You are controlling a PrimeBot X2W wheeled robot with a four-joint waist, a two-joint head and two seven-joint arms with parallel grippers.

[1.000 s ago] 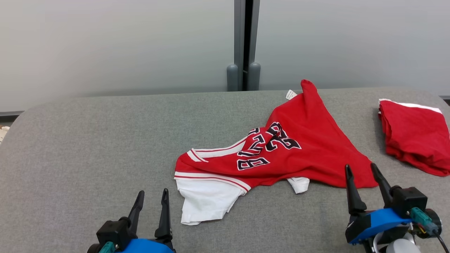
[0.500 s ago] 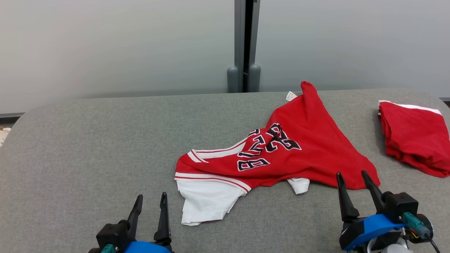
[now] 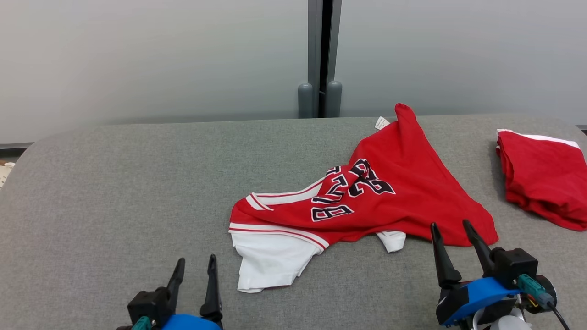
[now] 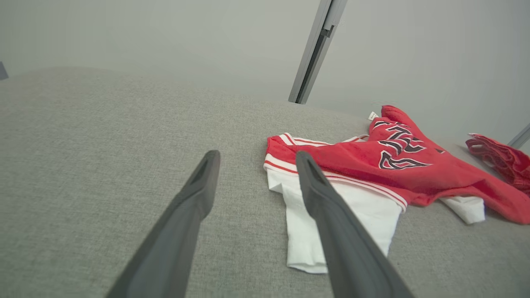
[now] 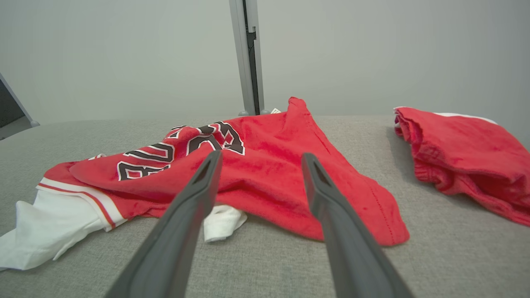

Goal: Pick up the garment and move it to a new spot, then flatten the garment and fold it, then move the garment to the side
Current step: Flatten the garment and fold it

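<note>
Fingers (image 3: 441, 256) stand apart on our left gripper (image 3: 196, 259) and right gripper (image 3: 449, 224), both empty. The right has only eased sideways near the red jersey (image 3: 412, 192), so pickup remains ahead.

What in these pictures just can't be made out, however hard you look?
Head view: the black lettering on the crumpled red and white jersey is creased over itself, so part of it is unreadable.
Head view: the print on the small white label at its far tip is too small to read.
Head view: the folded red cloth pile is cut off by the right edge, and its folds hide what garment it is.
</note>
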